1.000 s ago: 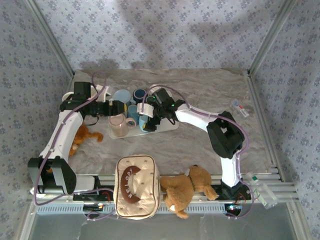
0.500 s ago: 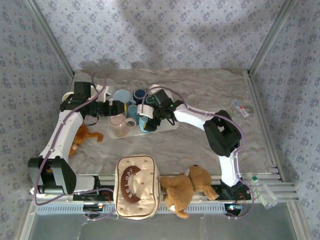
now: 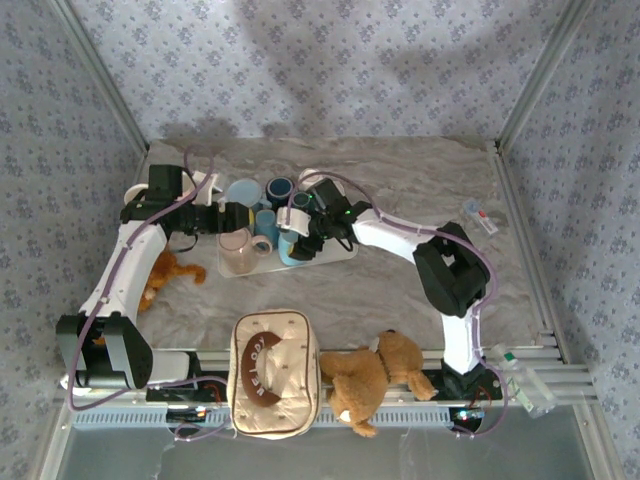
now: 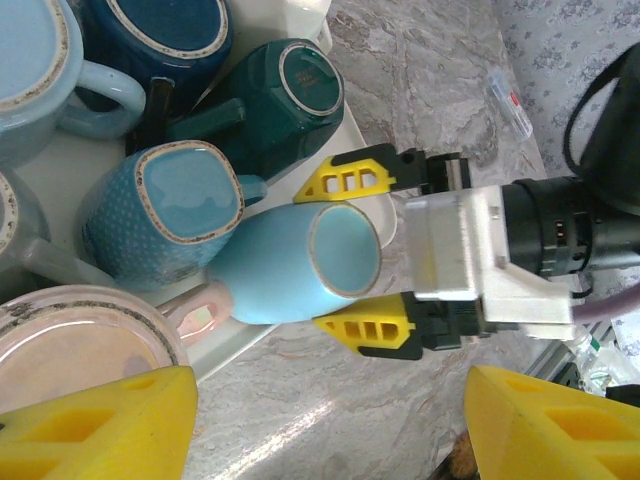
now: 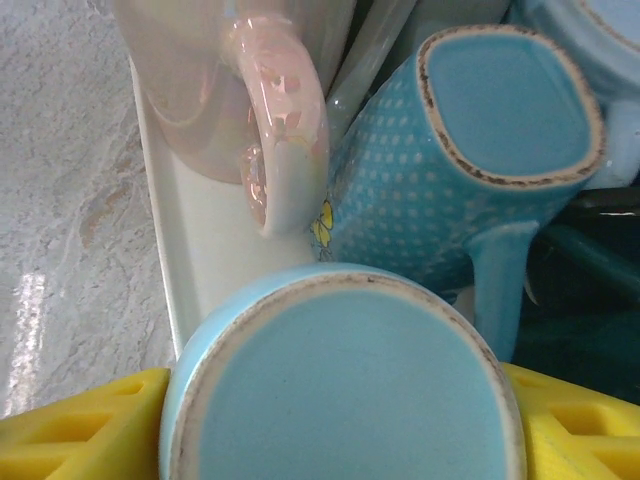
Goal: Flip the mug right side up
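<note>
A light blue mug [image 4: 285, 270] lies tilted on its side on the white tray [image 3: 338, 252], its base toward the right wrist camera [image 5: 345, 395]. My right gripper [image 4: 312, 255] is shut on the mug, one yellow finger [image 4: 355, 178] against each side of it near the base. In the top view that gripper [image 3: 297, 237] sits at the tray's middle. My left gripper [image 4: 330, 430] hangs open over the left part of the tray, next to an upside-down pink mug [image 4: 70, 345], with nothing between its fingers.
The tray also holds a dotted blue square mug [image 4: 175, 215], a dark teal mug [image 4: 290, 100], a navy mug [image 4: 160, 35] and a pale blue mug [image 3: 243, 191], packed close. A beige bag [image 3: 275, 372], a teddy bear [image 3: 372, 372] and an orange toy [image 3: 160, 275] lie nearer the front.
My right gripper's fingers have closed in onto the light blue mug. The left arm has stayed still.
</note>
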